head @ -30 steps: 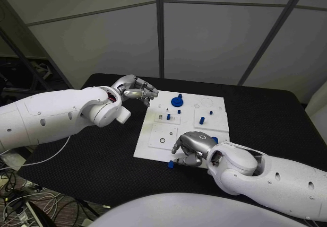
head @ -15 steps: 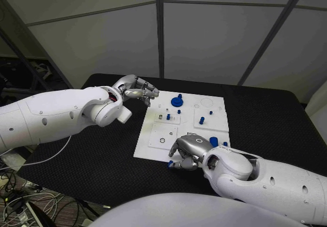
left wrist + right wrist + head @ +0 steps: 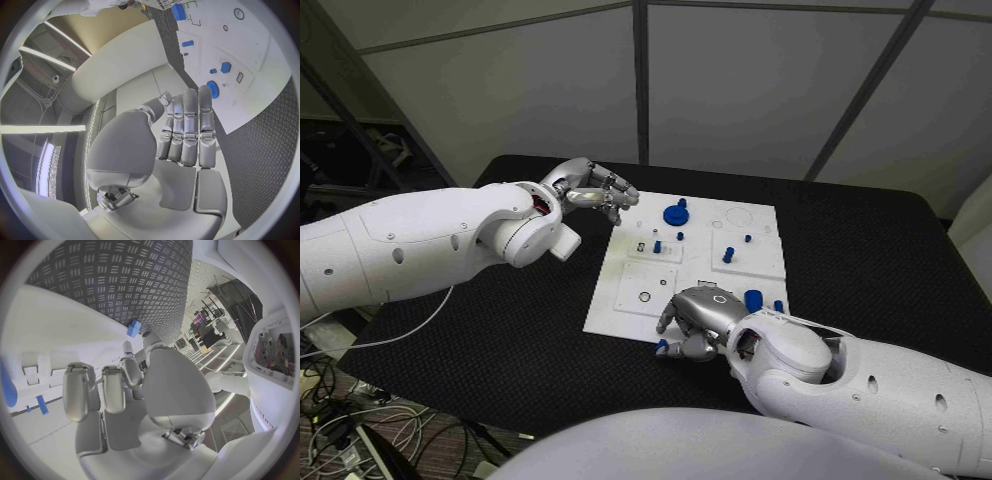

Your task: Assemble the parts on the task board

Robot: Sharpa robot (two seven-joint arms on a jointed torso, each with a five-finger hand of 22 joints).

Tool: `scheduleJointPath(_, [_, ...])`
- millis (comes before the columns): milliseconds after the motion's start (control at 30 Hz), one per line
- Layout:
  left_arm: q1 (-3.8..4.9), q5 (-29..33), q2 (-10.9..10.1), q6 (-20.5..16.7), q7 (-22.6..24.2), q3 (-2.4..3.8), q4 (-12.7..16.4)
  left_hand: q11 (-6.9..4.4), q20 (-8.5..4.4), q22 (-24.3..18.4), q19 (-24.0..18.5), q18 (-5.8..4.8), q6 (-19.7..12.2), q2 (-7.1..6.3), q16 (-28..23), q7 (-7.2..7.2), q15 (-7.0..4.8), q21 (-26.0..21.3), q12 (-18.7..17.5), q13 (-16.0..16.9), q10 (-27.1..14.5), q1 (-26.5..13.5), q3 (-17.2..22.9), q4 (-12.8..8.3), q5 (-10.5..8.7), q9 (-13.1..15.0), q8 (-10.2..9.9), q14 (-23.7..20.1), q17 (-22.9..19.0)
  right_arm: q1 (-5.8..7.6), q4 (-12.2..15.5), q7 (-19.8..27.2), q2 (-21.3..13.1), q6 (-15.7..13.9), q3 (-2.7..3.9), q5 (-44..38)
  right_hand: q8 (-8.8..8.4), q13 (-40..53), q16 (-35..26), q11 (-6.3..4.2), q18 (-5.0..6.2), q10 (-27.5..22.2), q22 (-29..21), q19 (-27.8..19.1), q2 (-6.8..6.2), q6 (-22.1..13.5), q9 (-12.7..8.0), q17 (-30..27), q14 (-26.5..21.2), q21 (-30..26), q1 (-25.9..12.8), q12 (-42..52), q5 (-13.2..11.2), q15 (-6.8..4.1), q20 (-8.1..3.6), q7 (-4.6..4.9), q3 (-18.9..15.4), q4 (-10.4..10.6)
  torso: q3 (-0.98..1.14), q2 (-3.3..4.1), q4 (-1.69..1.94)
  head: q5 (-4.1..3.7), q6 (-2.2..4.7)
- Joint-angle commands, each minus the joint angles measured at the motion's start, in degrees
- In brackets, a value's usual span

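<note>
Board lies under the right hand, whose curled fingers reach a blue part; grip unclear. Left hand hovers loosely curled, holding nothing.

So there's a black table with a ridged, diamond-pattern top, kind of like a rubber mat. Right in the middle sits the white board, lying flat and turned a bit off square to the table edges. Only other thing directly on the table is one small blue part, sitting on the black surface just off the board's near edge, close to the middle. From the right wrist camera you can see that same part on the mat right next to the board edge, looks like it's touching or almost touching it, can't quite tell.
</note>
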Motion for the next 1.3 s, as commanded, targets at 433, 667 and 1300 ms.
scheduleJointPath(433, [0.07,0.4,0.2,1.2,0.0,0.06,-0.1,-0.02,0.07,-0.1,0.4,-0.76,0.4,0.12,-0.4,0.08,-0.04,-0.4,-0.3,-0.1,0.3,0.1,-0.5,0.1,0.16,-0.2,0.0,0.4,0.0,0.03,-0.7,0.4,0.2,2.7,-0.04,-1.1,0.10,0.3,0.5,0.02,-0.42,0.5,11.1,3.0,3.04,1.0,0.1,11.1,4.8,0.7,-0.2,0.3,-0.3,-0.46,-0.59,-0.29,-2.2,-0.3,0.08,0.09,-0.06,0.30,-0.01])
scheduleJointPath(667, [0.07,0.4,0.5,1.5,-0.2,0.06,-0.3,-0.03,0.07,-0.1,0.4,-0.76,0.4,0.14,-0.4,0.07,-0.05,-0.5,-0.3,-0.2,0.3,0.1,-0.5,0.1,0.16,-0.2,0.0,0.4,0.0,0.02,-0.9,2.3,0.1,4.0,-0.05,-2.0,-0.05,0.4,0.5,-0.02,-0.45,0.4,11.3,3.0,3.55,0.9,0.0,11.1,4.8,0.8,0.4,0.1,-0.3,-0.51,-0.65,-0.30,-3.0,-1.6,0.13,0.08,0.03,0.22,-0.01])
scheduleJointPath(1300, [0.07,0.4,0.6,1.9,-0.4,0.06,-0.3,-0.03,0.07,-0.1,0.4,-0.75,0.5,0.16,-0.5,0.06,-0.05,-0.5,-0.3,-0.2,0.2,0.2,-0.5,0.1,0.16,-0.3,0.0,0.4,0.1,0.03,-1.5,6.7,-0.9,4.3,-0.05,-4.2,-0.11,0.4,0.5,0.10,-0.53,0.2,11.6,3.2,4.38,0.4,-0.3,11.0,4.8,1.1,1.9,-0.2,-0.3,-0.40,-0.57,-0.15,-5.8,-5.2,-0.01,0.08,-0.02,0.11,-0.01])
